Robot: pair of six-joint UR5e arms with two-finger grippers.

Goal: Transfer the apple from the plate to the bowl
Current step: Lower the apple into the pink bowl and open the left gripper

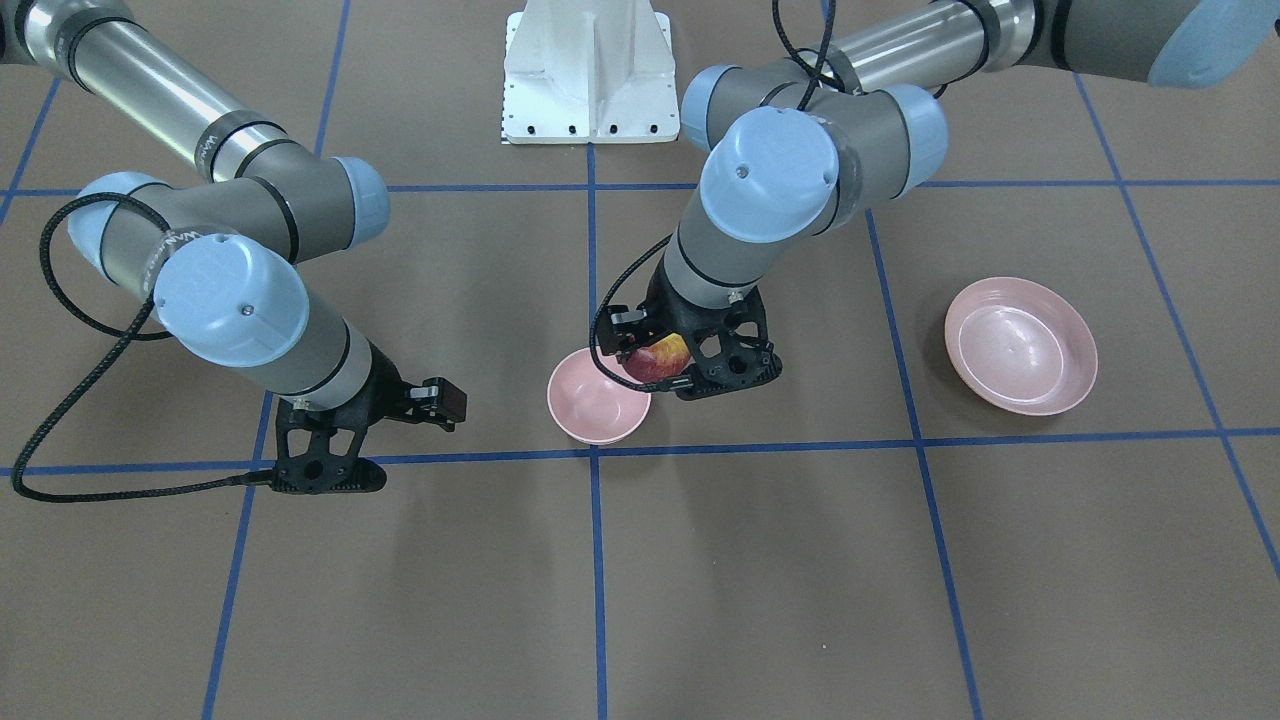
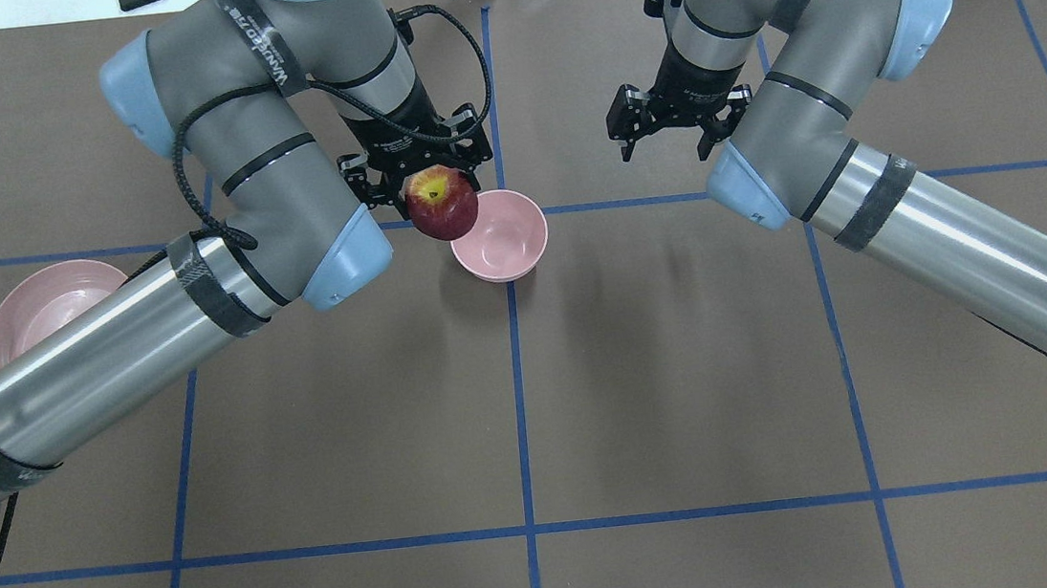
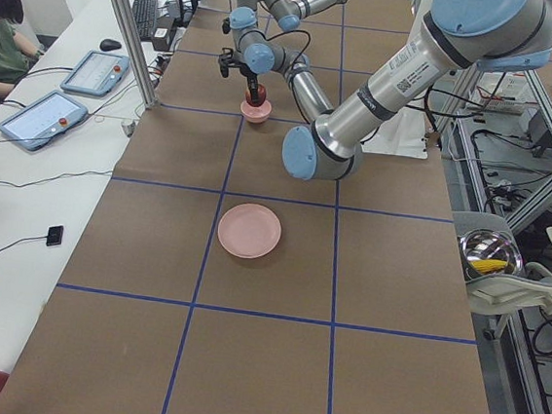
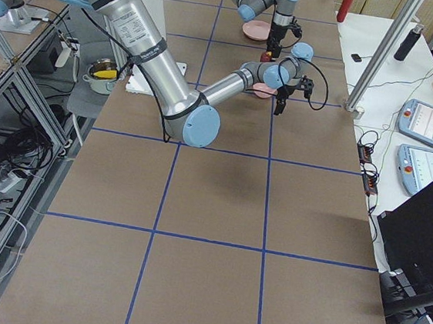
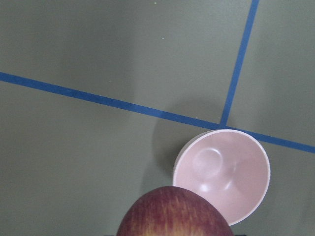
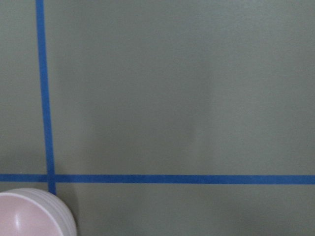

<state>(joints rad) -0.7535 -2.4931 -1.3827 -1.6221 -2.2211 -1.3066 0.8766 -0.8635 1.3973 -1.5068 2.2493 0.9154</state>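
Note:
My left gripper [image 2: 432, 186] is shut on the dark-red apple [image 2: 443, 208] and holds it in the air, stem patch up, by the left rim of the small pink bowl [image 2: 501, 237]. The left wrist view shows the apple [image 5: 174, 215] at the bottom edge and the empty bowl [image 5: 222, 174] above and to its right. In the front view the apple [image 1: 660, 360] hangs next to the bowl [image 1: 597, 398]. The wide pink plate [image 1: 1020, 345] is empty; the left arm partly hides the plate in the overhead view [image 2: 39, 304]. My right gripper [image 2: 667, 141] is open and empty, right of the bowl.
The brown table [image 2: 515, 410] carries blue tape grid lines. The white robot base [image 1: 590, 75] stands at the table's edge. The right wrist view catches only the bowl's rim [image 6: 29, 216]. An operator with tablets [image 3: 45, 116] sits beyond the table's far side.

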